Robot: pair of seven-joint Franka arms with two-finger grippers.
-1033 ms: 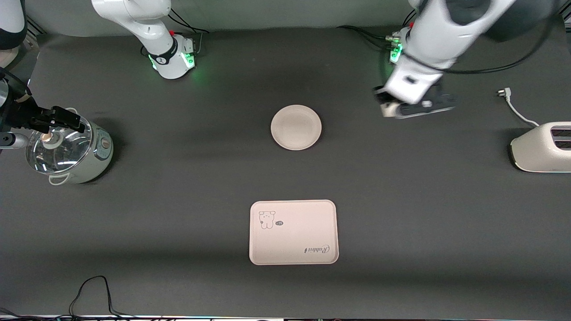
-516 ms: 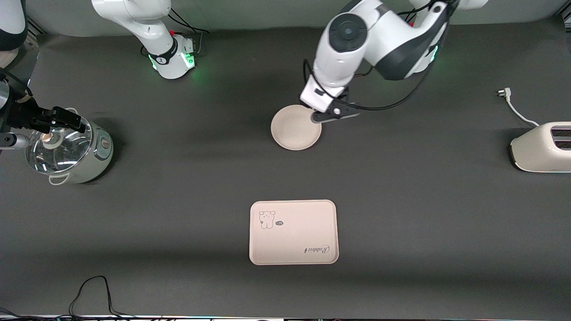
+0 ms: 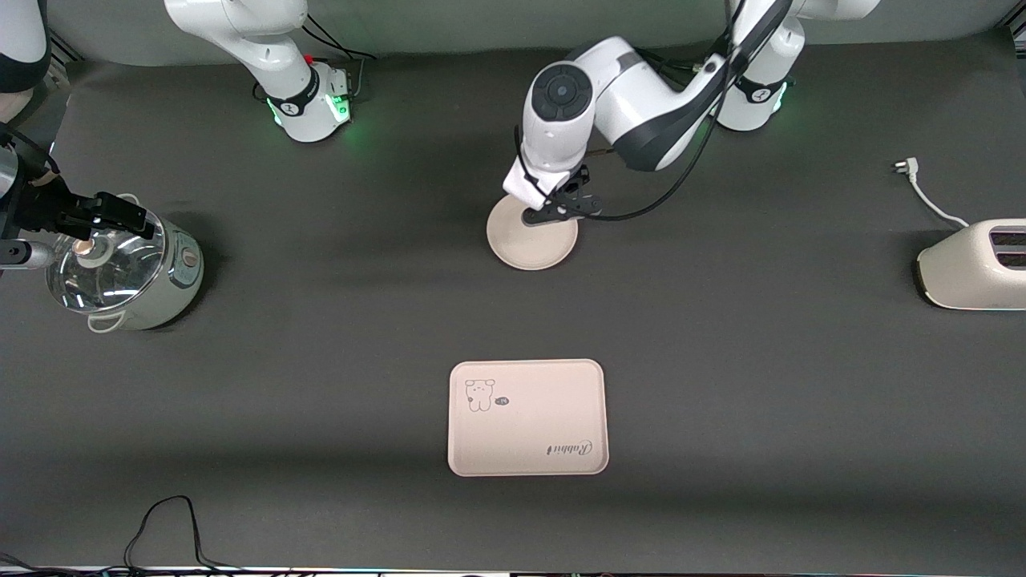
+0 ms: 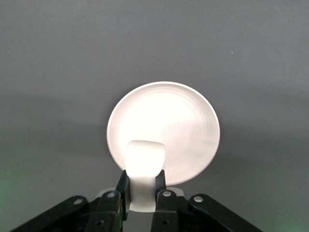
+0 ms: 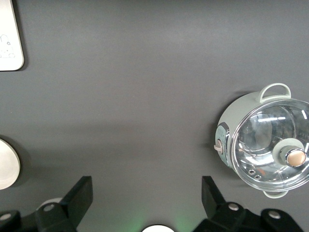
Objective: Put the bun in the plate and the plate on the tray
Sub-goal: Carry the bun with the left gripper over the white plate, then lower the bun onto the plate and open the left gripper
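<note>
A: Which step is this?

B: The first one. The left gripper (image 4: 143,186) has its fingers (image 4: 122,186) clamped on the bun (image 4: 144,166) and hangs over the plate (image 3: 545,248), at the rim nearest the robots' edge of the surface. The plate sits mid-surface; the tray (image 3: 527,417) lies nearer the front camera, well apart.

A: And next?

B: I'd say lower toward the plate's middle, then release.

A: Do the views differ?

B: The front view hides the bun under the wrist; the left wrist view shows it plainly. The right gripper (image 5: 145,195) waits, fingers spread wide, near the pot (image 5: 264,147) at the right arm's end.
</note>
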